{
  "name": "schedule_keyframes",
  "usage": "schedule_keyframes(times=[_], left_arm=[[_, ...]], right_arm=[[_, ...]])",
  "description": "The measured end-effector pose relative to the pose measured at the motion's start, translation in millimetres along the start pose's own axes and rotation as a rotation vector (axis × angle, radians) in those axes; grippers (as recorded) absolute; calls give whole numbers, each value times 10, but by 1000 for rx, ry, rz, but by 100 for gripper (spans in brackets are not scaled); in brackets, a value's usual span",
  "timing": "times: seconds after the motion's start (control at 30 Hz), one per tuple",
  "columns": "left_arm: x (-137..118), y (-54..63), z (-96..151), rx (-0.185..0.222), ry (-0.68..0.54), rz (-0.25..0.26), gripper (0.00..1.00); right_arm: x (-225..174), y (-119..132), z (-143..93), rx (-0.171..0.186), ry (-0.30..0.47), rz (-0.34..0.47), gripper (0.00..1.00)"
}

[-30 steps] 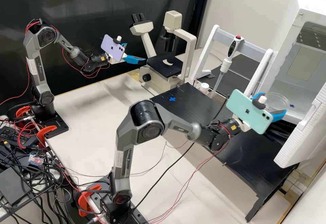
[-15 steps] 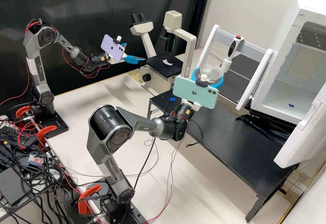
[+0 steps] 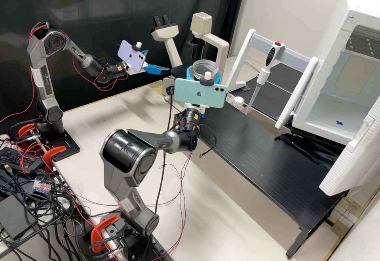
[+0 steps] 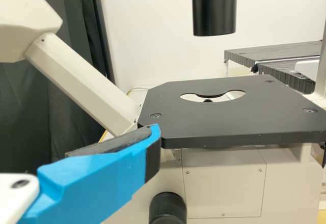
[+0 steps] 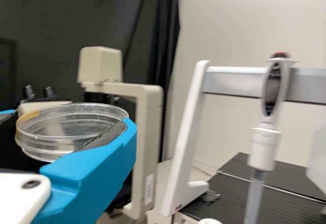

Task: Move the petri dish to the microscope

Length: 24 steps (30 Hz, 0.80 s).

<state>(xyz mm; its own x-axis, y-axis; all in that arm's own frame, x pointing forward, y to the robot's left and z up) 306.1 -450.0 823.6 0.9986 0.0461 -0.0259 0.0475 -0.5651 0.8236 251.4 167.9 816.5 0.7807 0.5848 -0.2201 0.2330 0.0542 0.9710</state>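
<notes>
The right pincer (image 3: 204, 71) has the petri dish (image 5: 71, 130) between its two blue fingers (image 5: 94, 175), which stand apart just by the width of the dish and press on its side wall. The dish is held in the air and looks nearly level. In the high view it appears in front of the microscope (image 3: 221, 45), near the stage (image 4: 239, 124), but from this angle I cannot tell how much gap remains. The left pincer (image 3: 158, 61) is spread wide, holds nothing and rests beside the same stage.

The step in hand, as I judge, is to carry the dish to the microscope; most of the way seems done, and the setting down remains. To do it well, the right arm should go slowly and keep the dish flat, because a tilt could spill the content, if there is any, or let the smooth plastic slip. It should come in above the stage but under the black tube (image 4: 215, 10), and pass clear of the upright (image 5: 147, 142) and of the left pincer. Then it is good to centre the dish over the round opening (image 4: 216, 96), lower it until it sits fully, and only afterwards loosen the grip evenly, so that it is not dragged sideways.
</notes>
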Motion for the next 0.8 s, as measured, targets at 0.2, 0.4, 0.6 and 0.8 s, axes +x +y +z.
schedule_keyframes(times=[0.2,0.4,0.6,0.8], left_arm=[[0,0,0,0,0,0,100],[0,0,0,0,0,0,100],[0,0,0,0,0,0,100],[0,0,0,0,0,0,100]], right_arm=[[163,-160,15,-19,-3,-38,0],[357,-313,16,-48,2,-83,0],[516,-400,25,-67,6,-101,0],[730,-508,34,-77,20,-129,0]])
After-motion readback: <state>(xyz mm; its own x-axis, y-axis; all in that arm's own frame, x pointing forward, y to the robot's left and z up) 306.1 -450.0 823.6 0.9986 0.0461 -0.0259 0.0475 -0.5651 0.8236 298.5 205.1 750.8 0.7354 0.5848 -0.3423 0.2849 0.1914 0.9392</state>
